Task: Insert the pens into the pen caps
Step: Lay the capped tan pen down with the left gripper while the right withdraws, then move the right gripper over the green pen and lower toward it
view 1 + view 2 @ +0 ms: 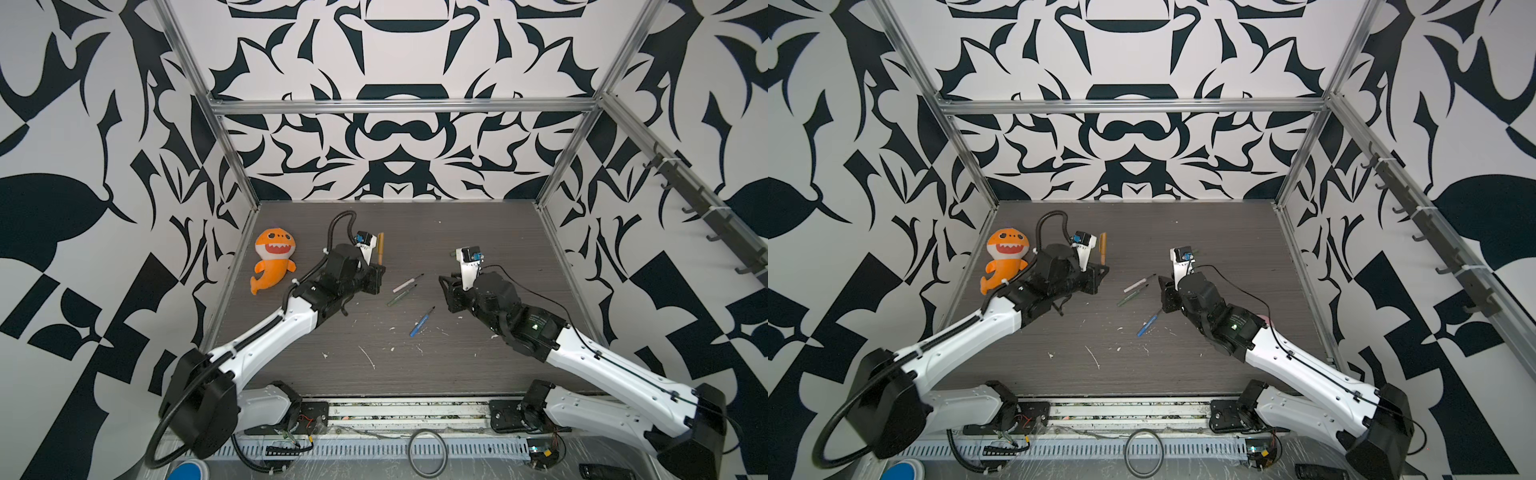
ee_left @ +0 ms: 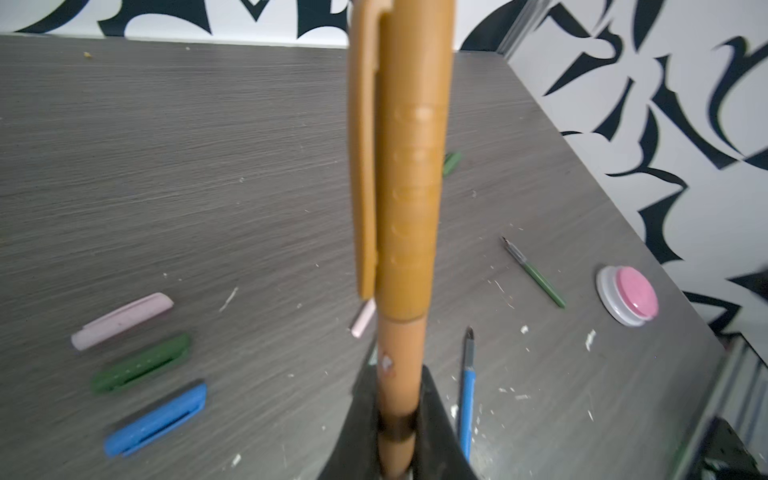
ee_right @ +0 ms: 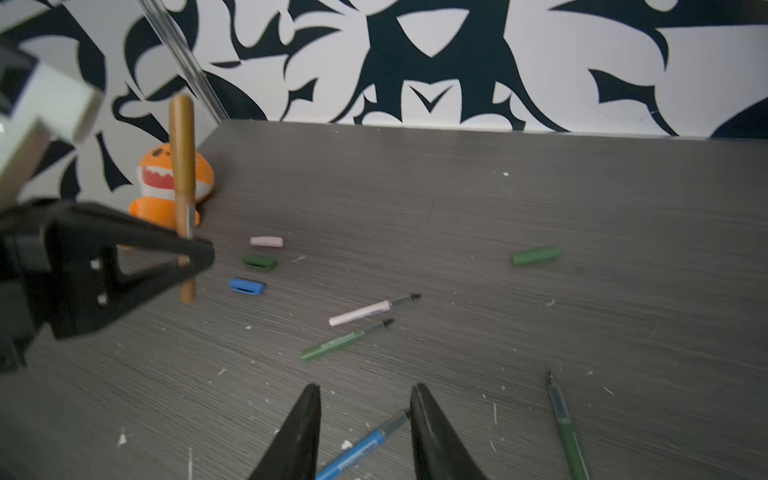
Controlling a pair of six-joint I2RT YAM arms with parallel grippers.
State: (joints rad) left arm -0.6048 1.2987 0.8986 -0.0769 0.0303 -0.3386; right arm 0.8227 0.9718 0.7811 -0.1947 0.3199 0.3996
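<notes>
Left gripper, raised at the table's left, pinches the capped orange pen upright. Right gripper is raised, fingers spread and empty, over the blue pen. Grey table white-flecked; walls black-and-white patterned.

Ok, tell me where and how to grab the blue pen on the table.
Take the blue pen at mid-barrel, on the blue part, coming straight down with the right hand, fingers across the barrel. It lies flat on the table; the dark tip end should stay free for the blue cap.
</notes>
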